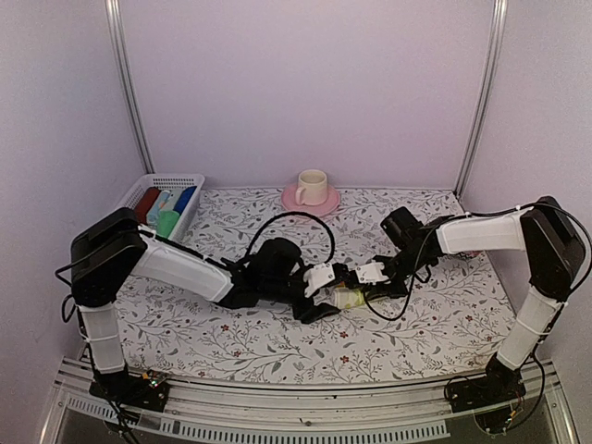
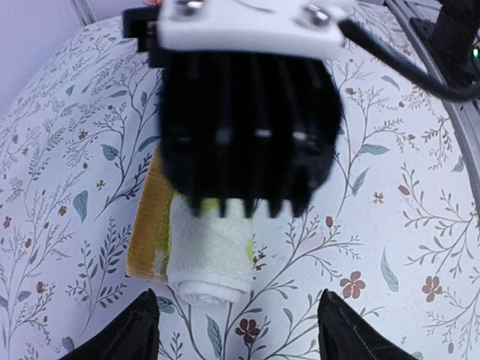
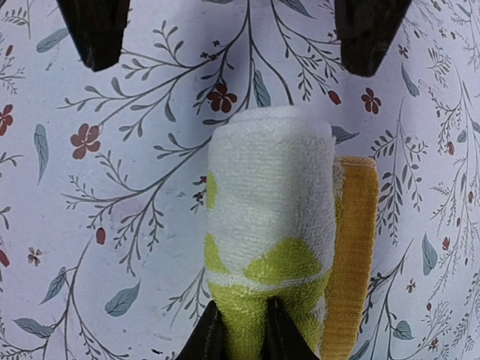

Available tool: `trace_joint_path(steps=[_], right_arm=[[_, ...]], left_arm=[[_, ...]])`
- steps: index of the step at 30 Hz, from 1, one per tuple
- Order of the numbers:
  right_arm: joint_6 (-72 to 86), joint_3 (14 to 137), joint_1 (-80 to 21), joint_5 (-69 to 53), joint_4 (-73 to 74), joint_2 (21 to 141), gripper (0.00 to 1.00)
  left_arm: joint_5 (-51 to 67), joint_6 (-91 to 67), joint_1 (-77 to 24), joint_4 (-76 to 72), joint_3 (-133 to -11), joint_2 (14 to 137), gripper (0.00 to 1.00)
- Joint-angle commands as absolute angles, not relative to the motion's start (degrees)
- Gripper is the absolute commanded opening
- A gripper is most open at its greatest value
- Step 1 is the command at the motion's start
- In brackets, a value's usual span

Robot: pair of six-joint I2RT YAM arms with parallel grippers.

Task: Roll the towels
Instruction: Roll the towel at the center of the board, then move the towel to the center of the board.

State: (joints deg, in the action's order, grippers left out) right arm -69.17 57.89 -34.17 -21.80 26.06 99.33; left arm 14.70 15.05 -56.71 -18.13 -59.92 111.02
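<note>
A pale yellow towel (image 3: 270, 202) with green marks lies rolled on the flowered tablecloth, an orange-yellow band along its side. The right gripper (image 3: 244, 339) is shut on its green end, both fingers pinching the cloth. In the left wrist view the roll (image 2: 210, 251) lies just beyond my left gripper (image 2: 240, 330). That gripper stands open, its fingertips (image 2: 139, 334) apart from the cloth. From above, both grippers meet at the towel (image 1: 350, 298) near the table's middle. A bright green towel (image 1: 167, 223) sits rolled in the white basket.
The white basket (image 1: 157, 182) at the back left also holds dark red, pale blue and deep blue rolls. A pink saucer with a cream cup (image 1: 311, 188) stands at the back centre. Cables loop over the table between the arms.
</note>
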Motion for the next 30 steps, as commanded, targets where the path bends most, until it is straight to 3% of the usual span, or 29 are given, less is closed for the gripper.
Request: trace_joint_path(steps=[1, 21, 26, 30], right_arm=[[-70.7, 60.0, -33.5, -26.9, 37.2, 101.0, 0.20], [-71.0, 61.3, -32.4, -27.4, 39.7, 102.2, 0.20], [-70.9, 61.5, -32.3, -27.4, 39.7, 102.2, 0.20], [-70.6, 61.7, -31.8, -27.6, 39.6, 101.7, 0.20]], left_arm=[[6.2, 25.3, -61.2, -25.3, -58.5, 111.0, 0.73], [-8.4, 34.0, -66.6, -25.7, -64.0, 121.5, 0.72], [-8.2, 34.0, -66.7, -23.6, -65.8, 123.5, 0.62], [-7.3, 32.9, -66.8, -20.8, -67.1, 124.5, 0.40]])
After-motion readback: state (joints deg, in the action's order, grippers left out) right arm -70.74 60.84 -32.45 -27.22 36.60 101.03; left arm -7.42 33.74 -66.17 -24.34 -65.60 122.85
